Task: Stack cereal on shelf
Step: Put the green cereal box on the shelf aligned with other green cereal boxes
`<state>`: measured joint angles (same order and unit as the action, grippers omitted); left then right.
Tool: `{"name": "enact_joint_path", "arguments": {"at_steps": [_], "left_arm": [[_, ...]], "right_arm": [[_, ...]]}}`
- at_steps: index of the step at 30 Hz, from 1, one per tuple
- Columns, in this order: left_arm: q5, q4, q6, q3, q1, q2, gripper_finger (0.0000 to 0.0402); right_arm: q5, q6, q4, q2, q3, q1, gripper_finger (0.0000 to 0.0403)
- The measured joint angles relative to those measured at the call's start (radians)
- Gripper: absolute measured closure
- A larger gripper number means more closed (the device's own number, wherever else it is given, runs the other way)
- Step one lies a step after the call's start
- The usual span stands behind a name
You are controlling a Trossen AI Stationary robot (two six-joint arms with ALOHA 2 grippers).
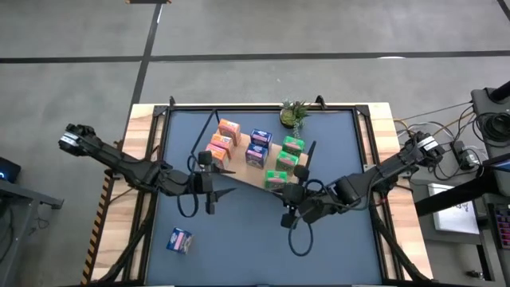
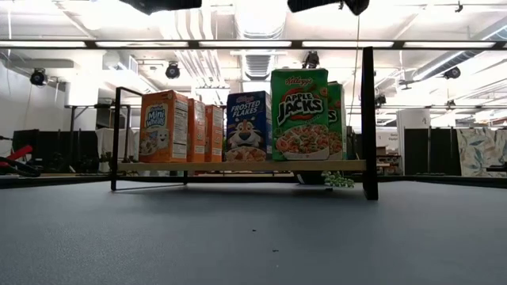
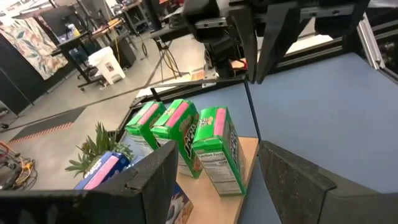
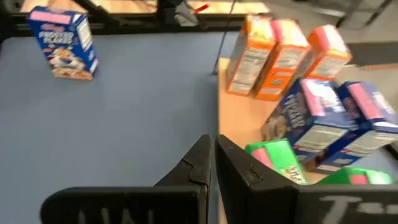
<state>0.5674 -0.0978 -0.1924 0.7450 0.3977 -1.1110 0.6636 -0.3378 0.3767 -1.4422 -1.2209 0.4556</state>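
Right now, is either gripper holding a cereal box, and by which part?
Neither. The left gripper is open and empty beside the shelf; the right gripper is shut on nothing. One blue box stands alone on the table.

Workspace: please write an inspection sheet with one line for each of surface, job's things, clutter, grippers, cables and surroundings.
Surface: dark blue tabletop, bare in front.
Job's things: shelf holds three orange boxes, two blue boxes and three green boxes, all upright; a third blue box stands alone on the tabletop, off the shelf.
Clutter: small green plant at the far edge.
Grippers: left tool open, beside the shelf; right tool shut, holding nothing, near the green boxes.
Cables: black loops under both arms; a bundle at the right.
Surroundings: workshop with desks and ceiling lights; no person seen.
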Motion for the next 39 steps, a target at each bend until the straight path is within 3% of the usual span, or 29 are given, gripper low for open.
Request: {"name": "enact_joint_path", "arguments": {"at_steps": [9, 18, 24, 32, 39], "left_arm": [[0.0, -0.001, 0.002, -0.004, 0.0, -0.001, 0.0193], [0.0, 0.001, 0.019, -0.003, 0.0, -0.001, 0.0193], [0.0, 0.001, 0.022, -0.003, 0.0, -0.001, 0.0193], [-0.001, 0.001, 0.022, -0.002, 0.0, 0.0, 0.0193], [-0.001, 0.002, 0.022, -0.002, 0.0, 0.0, 0.0193]], "right_arm": [[-0.171, 0.069, 0.013, 0.0, -0.001, -0.088, 0.039], [-0.187, 0.101, 0.155, 0.0, -0.097, -0.137, 0.0379], [-0.272, 0.111, 0.216, 0.001, -0.138, -0.178, 0.0304], [-0.279, 0.13, 0.284, 0.001, -0.134, -0.233, 0.0181], [-0.307, 0.166, 0.283, -0.013, -0.134, -0.258, 0.0121]]}}
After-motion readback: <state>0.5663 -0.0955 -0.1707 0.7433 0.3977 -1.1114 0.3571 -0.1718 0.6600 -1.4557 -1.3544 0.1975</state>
